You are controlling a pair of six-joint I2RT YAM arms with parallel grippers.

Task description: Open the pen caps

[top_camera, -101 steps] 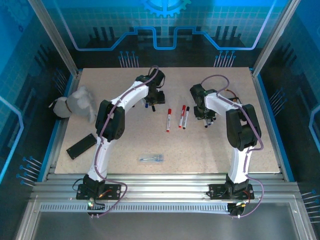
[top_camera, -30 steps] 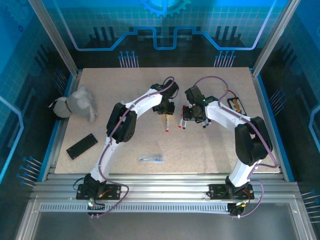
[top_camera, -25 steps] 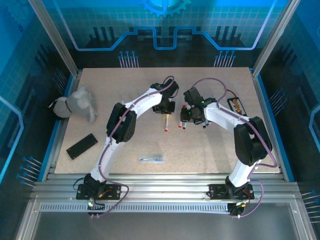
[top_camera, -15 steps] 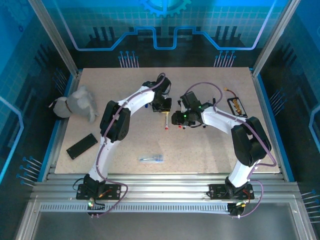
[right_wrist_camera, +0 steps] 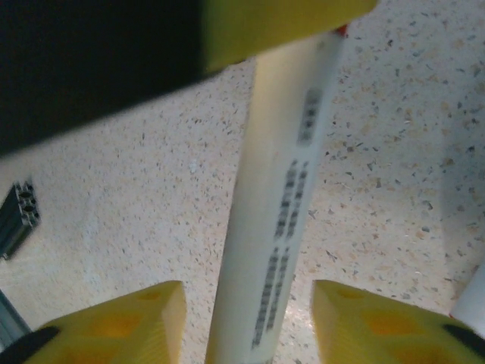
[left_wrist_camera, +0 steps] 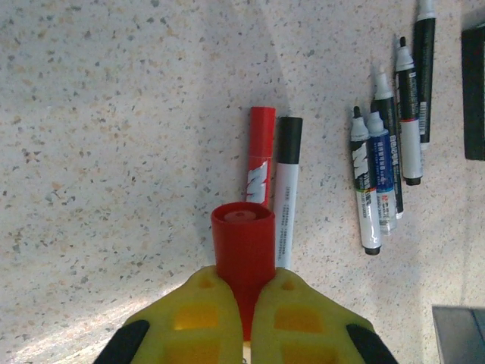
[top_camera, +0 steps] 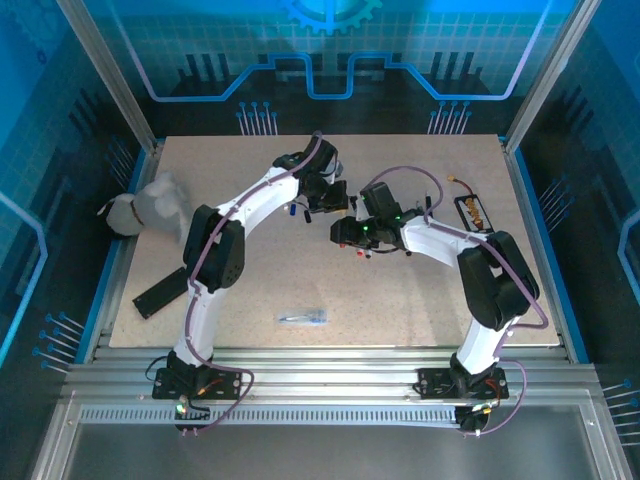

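- We see the left gripper (left_wrist_camera: 242, 282) pressed shut. Its yellow padded fingers (left_wrist_camera: 189, 318) pinch a red cylindrical plastic cap (left_wrist_camera: 242, 241), held end-on above the speckled beige table top (left_wrist_camera: 114, 114).
- We place everything else from that held cap. In the right wrist view a white pen barrel (right_wrist_camera: 284, 189) runs away from the camera to a yellow pad (right_wrist_camera: 280, 23) with a speck of red at its edge.
- The right gripper (right_wrist_camera: 248, 296) is spread. Its yellow fingers (right_wrist_camera: 114, 326) stand on either side of the barrel, with a sliver of table showing on each side, and touch it nowhere that we can see.
- Dark print runs along the barrel in several lines, too blurred for us to read.
- On the table just beyond the held cap lie a red-capped white marker (left_wrist_camera: 260, 155) and a black-capped white marker (left_wrist_camera: 286, 189), side by side and touching. The red one bears a white logo we cannot make out.
- To the right of the held cap lies a cluster of slim markers (left_wrist_camera: 383, 174), close together and roughly parallel. Their labels show blue, red and black bands, and the lettering is too small to read.
- From above, the left gripper (top_camera: 328, 200) and the right gripper (top_camera: 345, 232) sit just beside each other.
- A clear crumpled wrapper (top_camera: 303, 316) lies well away from the held cap, towards the arm bases.
- A flat black slab (top_camera: 162, 291) and a grey cloth bundle (top_camera: 150, 208) lie far to the cap's left.
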